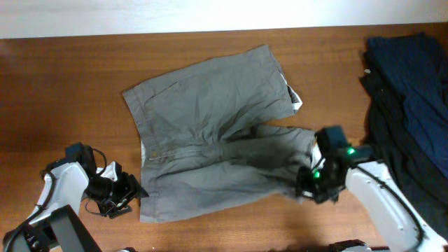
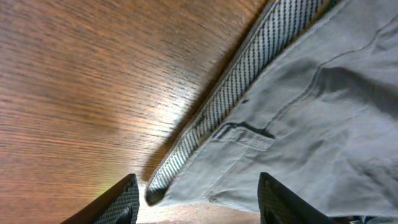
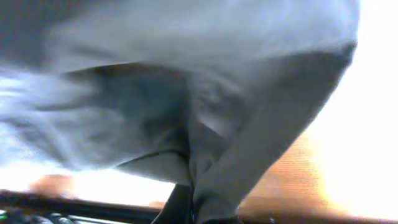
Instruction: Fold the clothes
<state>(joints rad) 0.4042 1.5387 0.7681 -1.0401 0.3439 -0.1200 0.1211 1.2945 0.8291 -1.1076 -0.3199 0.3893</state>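
The grey-olive shorts (image 1: pixel 217 133) lie spread and wrinkled on the wooden table, waistband to the left, two legs to the right. My left gripper (image 1: pixel 133 192) is open at the waistband's near corner. In the left wrist view its two fingers (image 2: pixel 196 208) straddle that corner, and the striped inner waistband (image 2: pixel 249 68) runs up and away. My right gripper (image 1: pixel 308 187) is shut on the hem of the near leg. In the right wrist view the cloth (image 3: pixel 211 118) bunches into the jaws (image 3: pixel 199 208) and is lifted off the table.
A pile of navy and black garments (image 1: pixel 409 105) lies at the right edge of the table. A pale wall strip runs along the far edge. Bare wood (image 1: pixel 63 91) shows left of the shorts and along the front.
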